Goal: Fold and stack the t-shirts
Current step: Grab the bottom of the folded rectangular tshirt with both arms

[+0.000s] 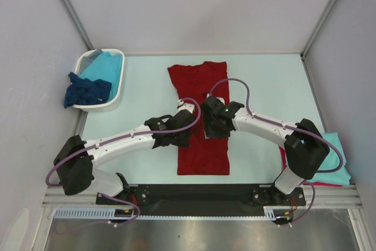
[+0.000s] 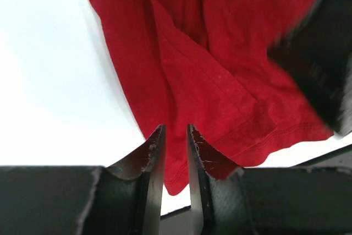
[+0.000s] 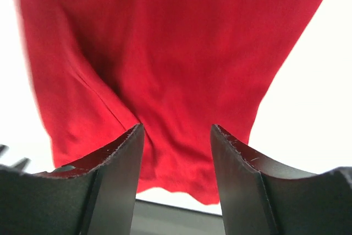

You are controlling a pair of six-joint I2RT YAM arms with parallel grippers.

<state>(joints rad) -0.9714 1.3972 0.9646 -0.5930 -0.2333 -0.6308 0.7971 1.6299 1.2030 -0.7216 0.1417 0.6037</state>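
A dark red t-shirt (image 1: pixel 202 152) lies lengthwise down the middle of the table, its sleeves end far from me. My left gripper (image 1: pixel 176 131) hovers at its left edge, and my right gripper (image 1: pixel 215 120) is over its right side, close to the left. In the left wrist view the left gripper (image 2: pixel 175 130) has its jaws a narrow gap apart, with the red cloth's (image 2: pixel 220 70) hem lying flat behind them and nothing pinched. In the right wrist view the right gripper (image 3: pixel 176 127) is about half open above the red cloth (image 3: pixel 176 53).
A white basket (image 1: pixel 120 82) at the back left holds a turquoise shirt (image 1: pixel 107 66) and a dark navy shirt (image 1: pixel 86 91) that hangs over its rim. At the near right edge a turquoise shirt (image 1: pixel 332 151) lies on red cloth (image 1: pixel 326 184). Walls enclose the table.
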